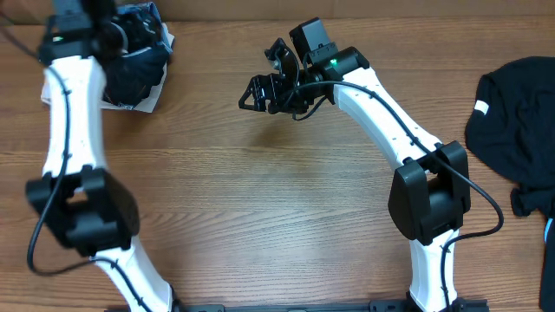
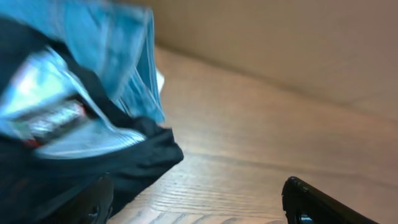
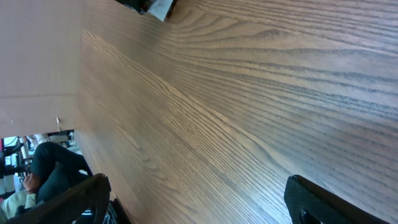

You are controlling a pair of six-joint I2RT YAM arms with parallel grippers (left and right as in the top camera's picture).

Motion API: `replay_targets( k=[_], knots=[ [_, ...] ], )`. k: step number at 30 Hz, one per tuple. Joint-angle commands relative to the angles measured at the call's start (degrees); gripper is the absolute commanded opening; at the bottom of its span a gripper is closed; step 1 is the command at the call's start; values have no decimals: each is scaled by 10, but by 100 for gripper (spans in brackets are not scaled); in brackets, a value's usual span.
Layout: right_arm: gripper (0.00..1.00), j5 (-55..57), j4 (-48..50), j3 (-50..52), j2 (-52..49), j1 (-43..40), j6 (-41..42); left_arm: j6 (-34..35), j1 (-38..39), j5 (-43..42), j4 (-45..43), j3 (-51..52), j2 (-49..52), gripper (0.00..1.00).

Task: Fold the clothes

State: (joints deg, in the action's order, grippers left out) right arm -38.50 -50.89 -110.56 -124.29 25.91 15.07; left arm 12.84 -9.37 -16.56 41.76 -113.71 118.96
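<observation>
A bundled heap of clothes [image 1: 134,65], black with blue and white patches, lies at the table's far left corner. In the left wrist view it fills the left side as dark cloth [image 2: 93,155] with blue fabric above. My left gripper [image 2: 199,214] is open above the heap, touching nothing, with dark cloth on the left of its view and bare wood on the right. Another black garment [image 1: 520,113] with a small white tag lies at the right edge. My right gripper [image 1: 269,82] hovers open over the far middle of the table, holding nothing, and is seen again in the right wrist view [image 3: 202,208].
The wooden table [image 1: 260,191] stretches between the two arms. A cardboard-coloured wall [image 2: 280,43] runs along the far edge behind the heap. The right arm's black elbow joint [image 1: 429,195] stands at centre right. A person sits beyond the table edge [image 3: 43,168].
</observation>
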Motion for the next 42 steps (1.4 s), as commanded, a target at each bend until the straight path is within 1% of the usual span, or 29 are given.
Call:
replay_targets(
  k=[1, 6, 11, 14, 16, 18, 19, 22, 23, 27, 36, 42],
  knots=[
    [93, 3, -3, -9, 9, 0, -9, -44, 23, 52, 2, 1, 39, 88],
    [93, 5, -9, -9, 9, 0, -18, -125, 59, 151, 6, 1, 58, 87],
    [93, 5, -9, -9, 9, 0, -18, -225, 116, 299, 4, 1, 58, 85],
    [93, 5, -9, -9, 9, 0, -21, -257, 149, 389, -1, 1, 58, 87],
    [93, 5, -10, -9, 9, 0, -21, -286, 166, 421, 5, 1, 58, 88],
    [93, 5, -13, -9, 9, 0, -21, -314, 180, 448, 10, 3, 58, 94],
    [93, 5, -14, -9, 9, 0, -26, -315, 185, 468, 10, 4, 58, 96],
    [93, 8, -24, -9, 9, 0, -36, -315, 195, 538, 14, 4, 58, 97],
    [93, 12, -29, -9, 9, 0, -37, -315, 196, 556, 16, 4, 58, 99],
    [93, 16, -49, -9, 9, 0, -64, -315, 193, 572, 10, 8, 59, 98],
    [93, 33, -58, -9, 9, 0, -66, -326, 181, 574, -30, 11, 74, 98],
    [93, 33, -53, -9, 9, 0, -66, -347, 177, 570, -31, 11, 119, 98]
  ],
)
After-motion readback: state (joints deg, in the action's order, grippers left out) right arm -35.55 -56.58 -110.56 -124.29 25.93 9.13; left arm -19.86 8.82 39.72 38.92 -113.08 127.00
